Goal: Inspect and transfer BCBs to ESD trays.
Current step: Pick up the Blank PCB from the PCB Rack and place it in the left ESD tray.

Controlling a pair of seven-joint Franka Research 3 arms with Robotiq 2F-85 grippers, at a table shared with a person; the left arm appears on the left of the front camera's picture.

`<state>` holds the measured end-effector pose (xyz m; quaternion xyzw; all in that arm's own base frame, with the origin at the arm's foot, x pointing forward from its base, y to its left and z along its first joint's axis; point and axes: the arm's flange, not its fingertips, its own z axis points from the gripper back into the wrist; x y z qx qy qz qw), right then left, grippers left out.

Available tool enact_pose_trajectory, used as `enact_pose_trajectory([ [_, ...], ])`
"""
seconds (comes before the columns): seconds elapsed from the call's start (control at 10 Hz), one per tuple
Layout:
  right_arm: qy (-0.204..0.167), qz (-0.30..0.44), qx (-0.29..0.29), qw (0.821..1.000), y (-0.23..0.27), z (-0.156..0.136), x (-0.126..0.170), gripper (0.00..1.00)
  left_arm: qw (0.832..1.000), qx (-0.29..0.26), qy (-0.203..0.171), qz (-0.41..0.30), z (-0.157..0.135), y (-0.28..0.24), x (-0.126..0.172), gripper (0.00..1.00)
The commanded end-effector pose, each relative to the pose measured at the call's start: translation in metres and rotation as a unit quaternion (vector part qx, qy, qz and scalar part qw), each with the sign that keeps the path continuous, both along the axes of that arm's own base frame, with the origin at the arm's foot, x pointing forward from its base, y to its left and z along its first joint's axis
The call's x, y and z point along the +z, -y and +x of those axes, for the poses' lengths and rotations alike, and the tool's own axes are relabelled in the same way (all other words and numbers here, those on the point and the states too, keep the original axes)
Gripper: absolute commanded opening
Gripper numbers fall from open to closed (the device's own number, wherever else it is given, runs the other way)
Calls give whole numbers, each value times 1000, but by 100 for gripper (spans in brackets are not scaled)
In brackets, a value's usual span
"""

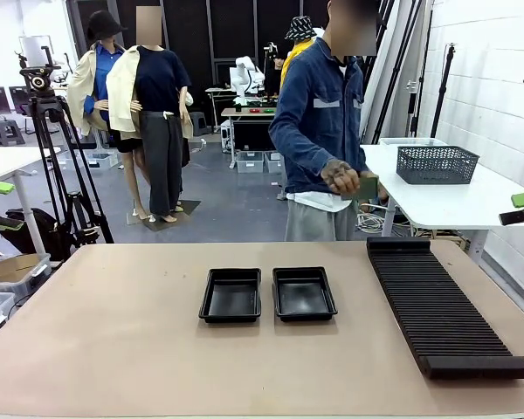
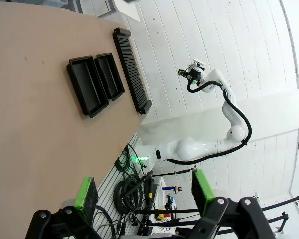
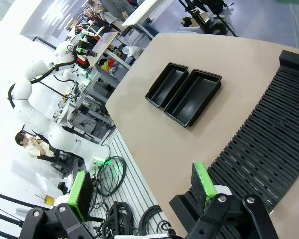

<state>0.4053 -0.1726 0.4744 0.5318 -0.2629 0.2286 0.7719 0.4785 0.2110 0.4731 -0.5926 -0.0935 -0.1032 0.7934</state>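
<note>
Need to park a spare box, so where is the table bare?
Widest bare table lies between its left edge and the left tray. Also free: the strip in front of both trays, and the gap between the right tray and the rack. The trays themselves sit almost touching.

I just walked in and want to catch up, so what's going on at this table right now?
A person stands at the far side of the table, with a hand holding what looks like a small green BCB. Two ESD trays sit empty side by side in the middle, and a long ribbed rack lies to the robot's right. The left gripper and right gripper are both open, empty and off to the sides.
</note>
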Motion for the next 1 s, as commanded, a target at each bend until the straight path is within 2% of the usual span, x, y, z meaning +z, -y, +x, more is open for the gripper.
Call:
enact_pose_trajectory([
  [0.0,5,10,2,1000,-1,0,-1,100,1000,1,-1,3,-1,-1,0,100],
  [0.9,5,10,2,1000,-1,0,-1,100,1000,1,-1,3,-1,-1,0,100],
])
